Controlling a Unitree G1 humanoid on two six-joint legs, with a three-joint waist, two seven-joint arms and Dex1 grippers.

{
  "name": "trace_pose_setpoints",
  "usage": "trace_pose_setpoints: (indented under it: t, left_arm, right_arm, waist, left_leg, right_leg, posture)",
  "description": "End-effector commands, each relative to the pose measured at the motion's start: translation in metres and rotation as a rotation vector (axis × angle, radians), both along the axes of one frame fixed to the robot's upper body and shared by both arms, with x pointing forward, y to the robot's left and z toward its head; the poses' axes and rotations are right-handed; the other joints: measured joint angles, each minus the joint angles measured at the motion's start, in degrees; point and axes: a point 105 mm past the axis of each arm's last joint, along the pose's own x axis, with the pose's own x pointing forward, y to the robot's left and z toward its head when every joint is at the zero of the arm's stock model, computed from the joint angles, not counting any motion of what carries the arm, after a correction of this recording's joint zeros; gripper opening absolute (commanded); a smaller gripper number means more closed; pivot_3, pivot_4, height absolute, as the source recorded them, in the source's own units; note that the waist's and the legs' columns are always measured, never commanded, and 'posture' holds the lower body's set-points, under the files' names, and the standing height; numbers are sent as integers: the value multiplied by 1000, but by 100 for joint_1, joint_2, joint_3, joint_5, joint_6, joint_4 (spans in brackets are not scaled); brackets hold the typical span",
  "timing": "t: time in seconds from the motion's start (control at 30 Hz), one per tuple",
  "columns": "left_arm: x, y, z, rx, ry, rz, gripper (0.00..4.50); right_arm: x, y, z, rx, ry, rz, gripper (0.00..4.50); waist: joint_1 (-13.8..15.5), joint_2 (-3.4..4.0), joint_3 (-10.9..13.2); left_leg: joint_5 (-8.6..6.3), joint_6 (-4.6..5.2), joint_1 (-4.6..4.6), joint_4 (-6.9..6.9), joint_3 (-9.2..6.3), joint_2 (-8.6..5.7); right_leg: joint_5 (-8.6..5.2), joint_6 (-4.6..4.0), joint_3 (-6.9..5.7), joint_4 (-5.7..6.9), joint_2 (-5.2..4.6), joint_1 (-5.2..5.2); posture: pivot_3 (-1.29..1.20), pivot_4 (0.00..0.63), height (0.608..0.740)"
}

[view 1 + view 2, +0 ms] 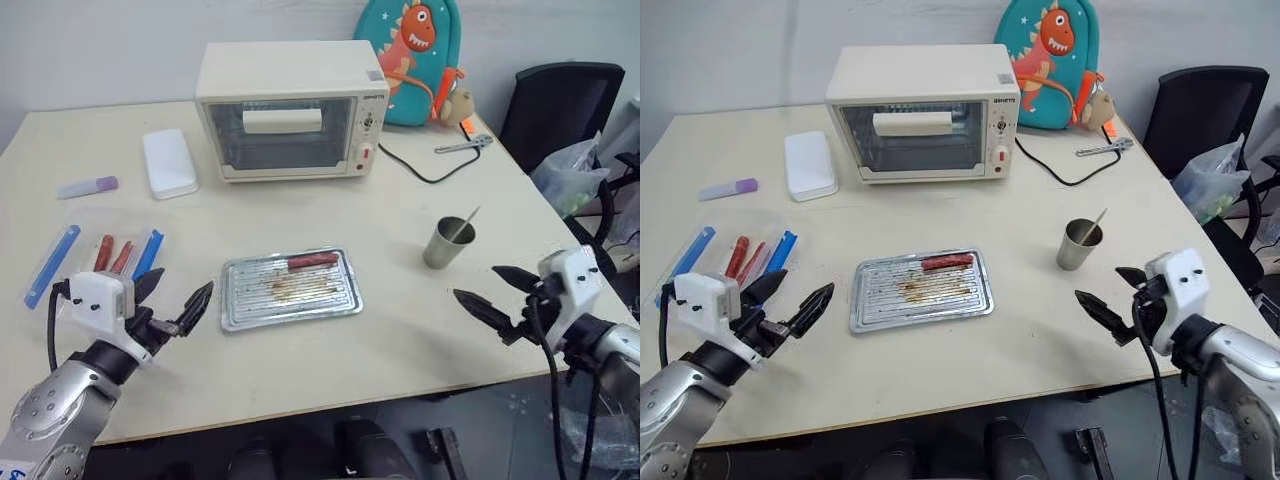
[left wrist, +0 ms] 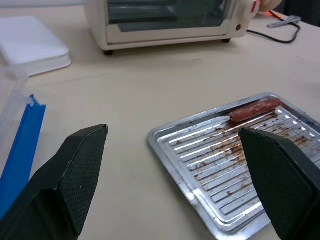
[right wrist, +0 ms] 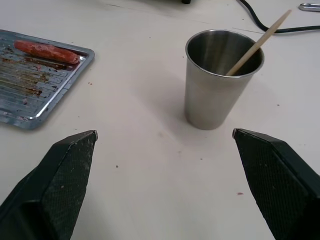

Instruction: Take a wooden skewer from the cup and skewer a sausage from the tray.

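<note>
Pincers wide open, L pincer (image 1: 172,304), R pincer (image 1: 494,291), empty

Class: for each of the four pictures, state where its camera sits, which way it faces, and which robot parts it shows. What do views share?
Left and right eye: head, looking down over table; left tool, right tool, both open.
Left wrist: along its fingers toward tray, sausage.
Right wrist: along its fingers toward cup, wooden skewer.
Shared: both wrists see tray and sausage.
</note>
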Motion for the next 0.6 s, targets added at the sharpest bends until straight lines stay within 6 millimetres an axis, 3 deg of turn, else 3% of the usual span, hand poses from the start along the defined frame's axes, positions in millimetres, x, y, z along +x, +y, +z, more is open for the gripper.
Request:
trace_pose_setpoints:
  t: [0.03, 0.4, 0.6]
  left_arm:
    - [-1, 11, 5, 25, -33, 18, 4407]
    - [1, 0, -11, 8, 24, -56, 4407]
    - [6, 4, -7, 4, 6, -43, 4460]
  right_arm:
    - [4, -11, 9, -14, -43, -19, 4500]
    - [19, -30, 9, 38, -63, -115, 4500]
    - [22, -32, 12, 40, -62, -112, 4500]
  waist:
    - [2, 0, 0]
    - [13, -1, -1]
    - [13, 0, -1]
  left_leg:
    - [0, 0, 6, -8, 1, -3]
    - [1, 0, 5, -28, 4, 13]
    - [1, 0, 5, -29, 4, 13]
  right_leg:
    - [0, 0, 2, -4, 0, 4]
    - [2, 5, 5, -29, -4, 5]
    - [3, 5, 6, -29, -4, 5]
  posture:
    - [0, 150, 740]
    - [0, 150, 740]
    - [0, 150, 740]
